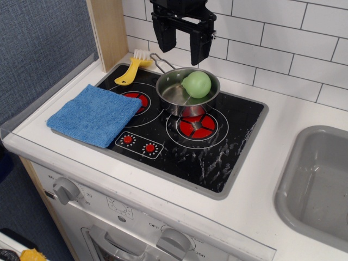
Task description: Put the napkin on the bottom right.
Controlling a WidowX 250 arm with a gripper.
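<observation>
The napkin [94,115] is a bright blue terry cloth lying flat on the front left of the black toy stove top [217,155], covering part of the left burner ring. My gripper [182,48] is black, open and empty. It hangs high at the back of the stove, above the pan's handle, well away from the napkin.
A small steel pan [179,92] with a green pear-shaped toy [196,84] in it stands on the back of the right burner [197,125]. A yellow brush [132,67] lies at the stove's back left corner. A grey sink [321,185] is at the right. A wooden post [109,30] stands at the back left.
</observation>
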